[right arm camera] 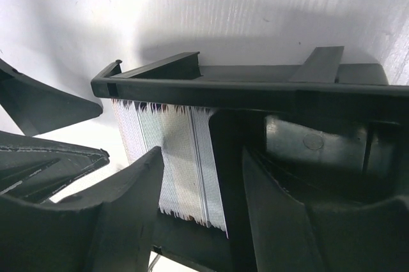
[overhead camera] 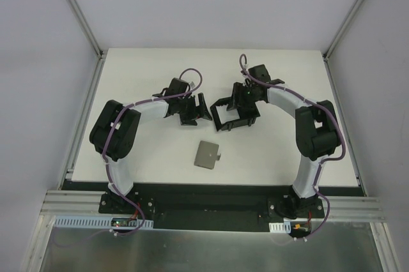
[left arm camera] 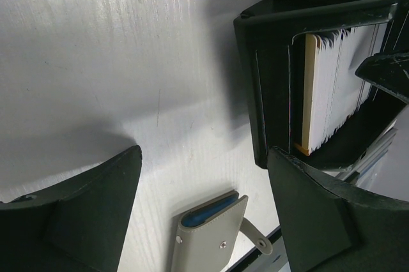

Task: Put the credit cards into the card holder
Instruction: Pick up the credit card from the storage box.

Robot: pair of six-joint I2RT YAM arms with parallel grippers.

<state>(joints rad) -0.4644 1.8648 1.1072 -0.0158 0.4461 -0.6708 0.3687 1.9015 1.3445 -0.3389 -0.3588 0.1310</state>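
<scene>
Left tool [overhead camera: 197,113], on its bent arm reaching inward, hangs wide open and empty beside the holder [overhead camera: 235,119], while the right tool [right arm camera: 201,157], half open, straddles its wall; blue cards [left arm camera: 208,211] sit in the wallet [overhead camera: 208,154].

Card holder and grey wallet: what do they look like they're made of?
Card holder: rigid black plastic, probably moulded, matte with a slight sheen; thin walls, sharp ribs and slots.
Grey wallet: leather or faux leather, cannot tell which; matte grey, soft rounded edges, small shiny studs, strap tab.
</scene>
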